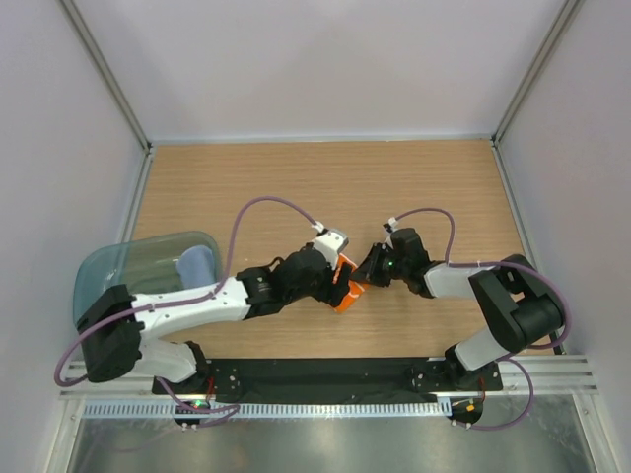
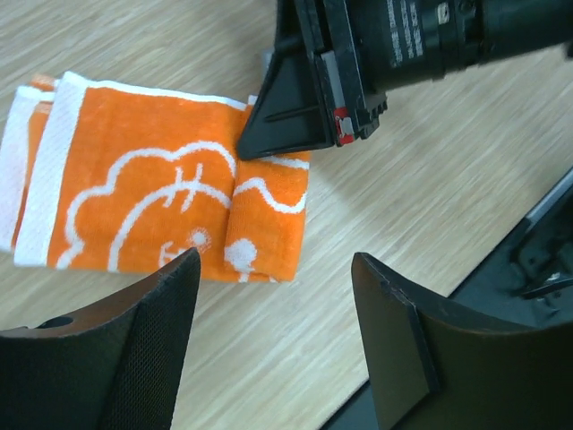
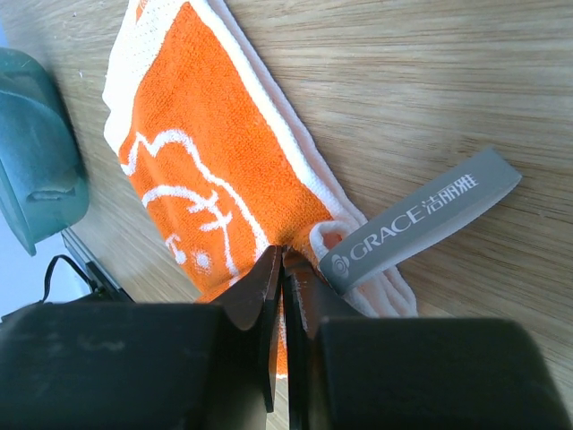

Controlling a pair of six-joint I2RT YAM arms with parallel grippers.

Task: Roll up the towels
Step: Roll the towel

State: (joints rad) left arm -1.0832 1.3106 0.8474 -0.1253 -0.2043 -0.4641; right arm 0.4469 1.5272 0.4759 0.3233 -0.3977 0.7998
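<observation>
An orange and white towel lies folded on the wooden table, with a short roll started at its near end. In the top view this towel shows between the two grippers. My right gripper is shut on the towel's rolled edge, beside a grey label loop. My left gripper hangs open just off the towel's end, with nothing between its fingers. The right gripper's black fingers press on the towel's far edge. A pale blue towel lies in the tray.
A translucent blue-green tray stands at the left of the table, and its rim shows in the right wrist view. The black base rail runs along the near edge. Grey walls bound the table on three sides.
</observation>
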